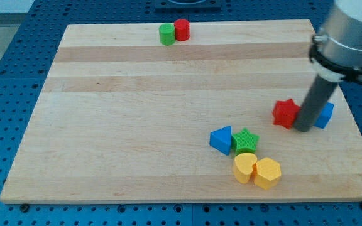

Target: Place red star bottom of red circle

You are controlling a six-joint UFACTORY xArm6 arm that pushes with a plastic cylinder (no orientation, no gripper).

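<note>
My tip is a plain rod end with no jaws, so it holds nothing; it stands on the wooden board just to the view's right of the red star, touching or all but touching the star's right edge. I cannot tell for sure whether there is contact. Taking the star as landmark: a blue block, its shape partly hidden by the rod, sits just past the tip on the star's right, so the tip stands between the two. Down and to the left of the star lies a cluster of four: a blue triangle, a green star touching it on its right, and below these a yellow heart and a yellow hexagon, side by side and touching. Well apart from the star, far up and to its left near the board's top edge, the red circle stands with a green block touching its left side. By count: two red blocks, two blue, two green, two yellow, eight in all. The red star lies far to the lower right of the red circle.
</note>
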